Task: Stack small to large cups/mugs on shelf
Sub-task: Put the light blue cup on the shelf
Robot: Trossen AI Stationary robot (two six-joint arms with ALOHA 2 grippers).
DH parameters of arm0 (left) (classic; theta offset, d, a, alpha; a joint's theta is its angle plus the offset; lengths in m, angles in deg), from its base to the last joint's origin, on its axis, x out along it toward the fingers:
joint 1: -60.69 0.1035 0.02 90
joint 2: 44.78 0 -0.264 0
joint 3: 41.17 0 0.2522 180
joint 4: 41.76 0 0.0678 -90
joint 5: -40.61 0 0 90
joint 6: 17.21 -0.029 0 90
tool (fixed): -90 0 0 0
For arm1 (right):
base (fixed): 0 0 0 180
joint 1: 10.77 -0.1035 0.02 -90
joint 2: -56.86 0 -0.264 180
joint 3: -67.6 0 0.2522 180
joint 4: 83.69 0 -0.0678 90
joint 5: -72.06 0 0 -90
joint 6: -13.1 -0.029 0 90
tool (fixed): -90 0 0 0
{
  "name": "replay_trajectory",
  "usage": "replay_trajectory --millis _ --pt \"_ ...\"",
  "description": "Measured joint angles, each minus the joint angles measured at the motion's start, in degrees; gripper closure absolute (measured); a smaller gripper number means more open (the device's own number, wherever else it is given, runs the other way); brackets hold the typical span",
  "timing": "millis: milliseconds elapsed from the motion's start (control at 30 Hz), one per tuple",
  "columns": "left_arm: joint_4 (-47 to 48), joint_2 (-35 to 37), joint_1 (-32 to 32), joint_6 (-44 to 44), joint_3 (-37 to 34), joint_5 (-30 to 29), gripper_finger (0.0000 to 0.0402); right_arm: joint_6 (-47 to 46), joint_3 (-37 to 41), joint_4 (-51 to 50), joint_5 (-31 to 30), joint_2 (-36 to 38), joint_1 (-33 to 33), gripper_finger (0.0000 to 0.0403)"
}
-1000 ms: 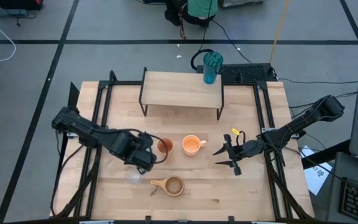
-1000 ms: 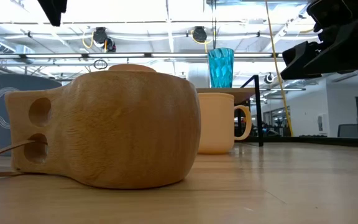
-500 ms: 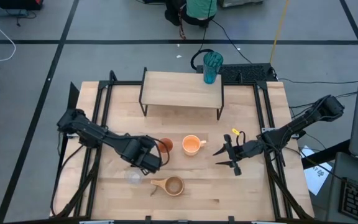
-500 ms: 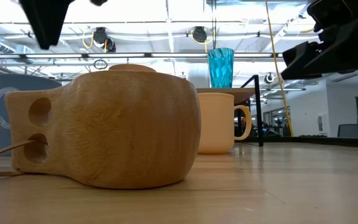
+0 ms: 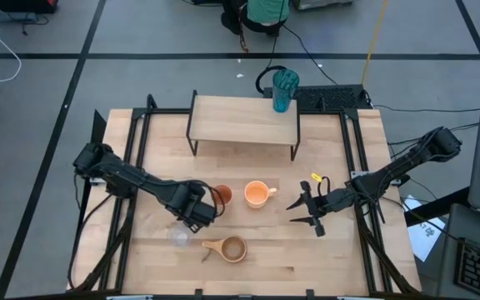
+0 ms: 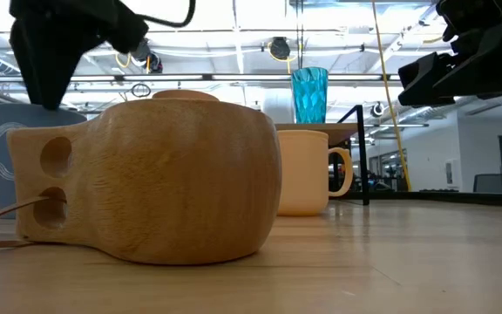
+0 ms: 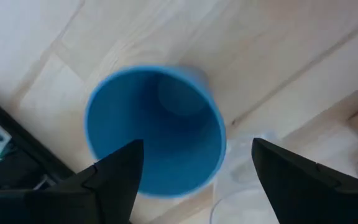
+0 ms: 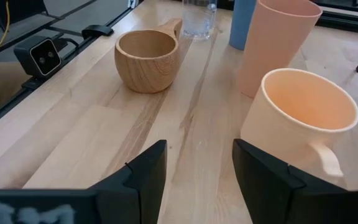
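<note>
Care is needed as the left gripper (image 7: 191, 171), its dark fingers spread wide and holding nothing, is off-centre above the blue plastic cup (image 7: 154, 130) standing on the tabletop beside the orange-brown tumbler (image 5: 221, 194).

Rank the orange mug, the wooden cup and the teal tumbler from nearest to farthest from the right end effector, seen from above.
1. Orange mug, just left of the right end effector.
2. Wooden cup, near the table's front edge.
3. Teal tumbler, on the shelf at the back.
</note>
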Motion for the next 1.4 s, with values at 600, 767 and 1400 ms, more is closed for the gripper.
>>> replay_trajectory --millis 600,767,1400 --pt "-5.63 0.02 2.19 -1.75 -2.29 0.61 0.0201 0.22 0.00 -0.27 0.00 -0.02 0.00 0.0229" --pt "-6.08 0.02 1.88 0.01 -3.94 0.85 0.0239 0.22 0.00 -0.27 0.00 -0.02 0.00 0.0229" --pt "-9.53 0.02 1.94 -6.35 -5.79 1.49 0.0391 0.48 0.00 -0.29 -0.01 -0.02 0.00 0.0229"
